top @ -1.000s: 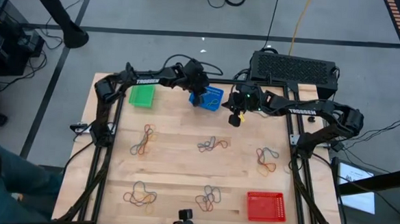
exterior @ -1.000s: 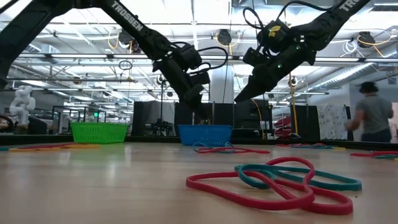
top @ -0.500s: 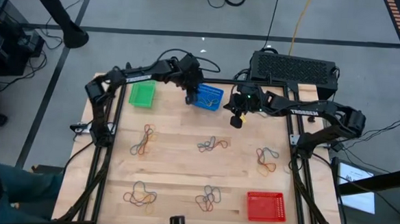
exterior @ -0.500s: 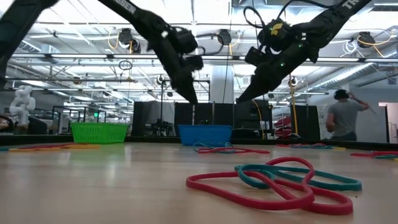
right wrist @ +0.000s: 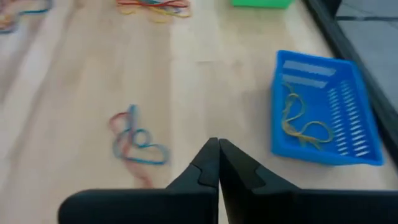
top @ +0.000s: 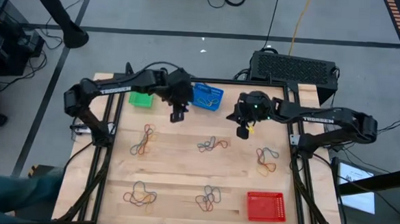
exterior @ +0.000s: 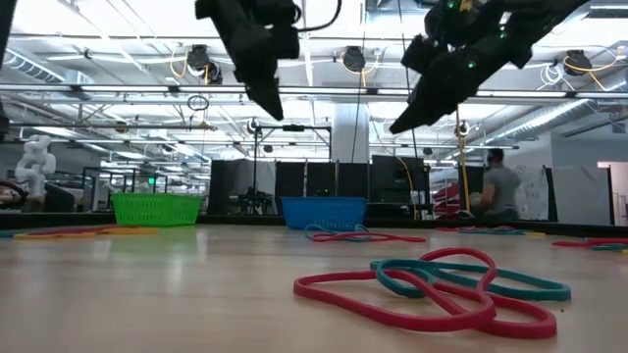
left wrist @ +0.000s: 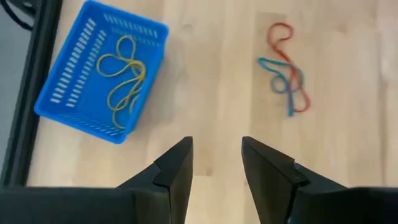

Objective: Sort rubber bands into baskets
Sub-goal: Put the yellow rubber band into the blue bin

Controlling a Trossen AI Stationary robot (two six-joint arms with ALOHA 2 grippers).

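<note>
The left gripper point(top: 178, 115) hangs above bare wood just left of the blue basket point(top: 207, 96) in the upper middle of the high view, its fingers point(left wrist: 177, 171) spread apart with nothing between them, which suits an arm that has nothing to carry and is free to go for another band. The right gripper point(top: 243, 131) hovers to the right of that basket, fingers pressed tight together and empty, apparently waiting. Yellow rubber bands point(left wrist: 122, 70) lie tangled inside the blue basket as thin looping strands. The green basket point(top: 141, 99) sits at upper left, the red basket point(top: 265, 206) at lower right. Mixed clusters of rubber bands point(top: 213, 144) lie scattered across the table point(top: 183, 169), unsorted.
</note>
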